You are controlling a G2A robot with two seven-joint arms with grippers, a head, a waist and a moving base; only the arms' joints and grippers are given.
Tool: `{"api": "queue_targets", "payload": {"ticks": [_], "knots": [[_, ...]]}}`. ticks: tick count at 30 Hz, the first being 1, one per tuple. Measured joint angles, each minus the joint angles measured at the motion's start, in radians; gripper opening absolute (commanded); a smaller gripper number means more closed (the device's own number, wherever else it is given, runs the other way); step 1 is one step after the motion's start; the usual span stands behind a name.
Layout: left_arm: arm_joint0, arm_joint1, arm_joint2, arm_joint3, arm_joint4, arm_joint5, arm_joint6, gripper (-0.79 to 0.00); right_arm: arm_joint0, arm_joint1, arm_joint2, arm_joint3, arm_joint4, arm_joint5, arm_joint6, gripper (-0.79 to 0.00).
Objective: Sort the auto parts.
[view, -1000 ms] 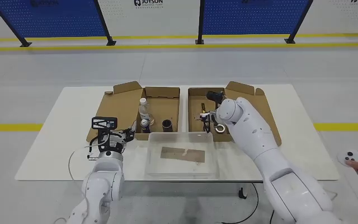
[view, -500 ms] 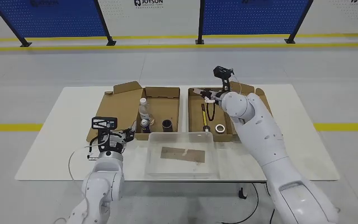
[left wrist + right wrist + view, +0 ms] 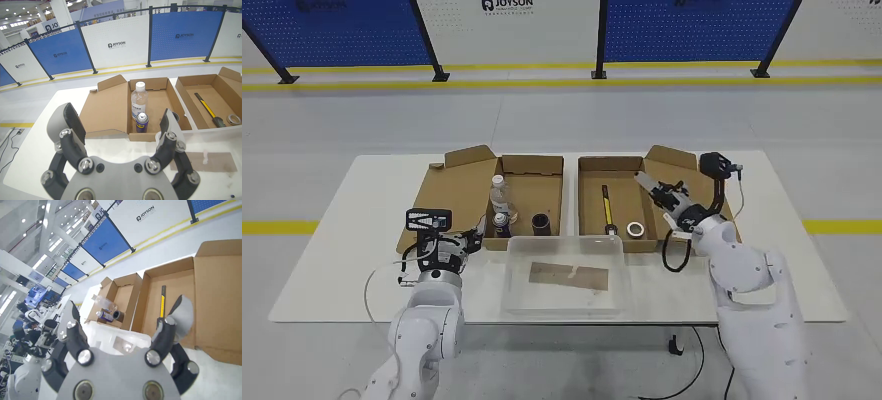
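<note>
Two open cardboard boxes stand at the back of the table. The left box [image 3: 532, 175] holds a clear bottle [image 3: 499, 192], a blue spray can [image 3: 502, 222] and a black cylinder [image 3: 540, 221]. In the right box [image 3: 627, 170] lie a yellow-and-black caliper [image 3: 608, 208] and a metal ring [image 3: 636, 229]. My right gripper [image 3: 657, 190] hangs open and empty over that box's right flap. My left gripper [image 3: 474, 240] is open and empty in front of the left box's flap, with the spray can [image 3: 142, 122] just beyond its fingers.
A clear plastic tray [image 3: 510, 280] with a brown pad [image 3: 569, 274] in it sits at the table's front middle, below the boxes. A thin cable [image 3: 372, 290] loops on the table's left part. Blue and white fence panels stand behind the table.
My right arm has swung from low over the right box, near the ring, up and out to the box's right flap. The left arm has not moved.
</note>
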Motion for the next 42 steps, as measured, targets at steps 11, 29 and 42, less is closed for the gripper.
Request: {"api": "queue_targets", "payload": {"ticks": [11,29,42], "knots": [[0.0,0.0,0.0,0.0,0.0,0.0,0.0,0.0,-0.206,0.019,0.085,-0.13,-0.013,-0.009,0.027,0.0],[0.0,0.0,0.0,0.0,0.0,0.0,0.0,0.0,-0.205,0.019,0.084,-0.129,-0.011,-0.01,0.025,0.0],[0.0,0.0,0.0,0.0,0.0,0.0,0.0,-0.001,-0.205,0.019,0.084,-0.129,-0.011,-0.01,0.025,0.0]]}}
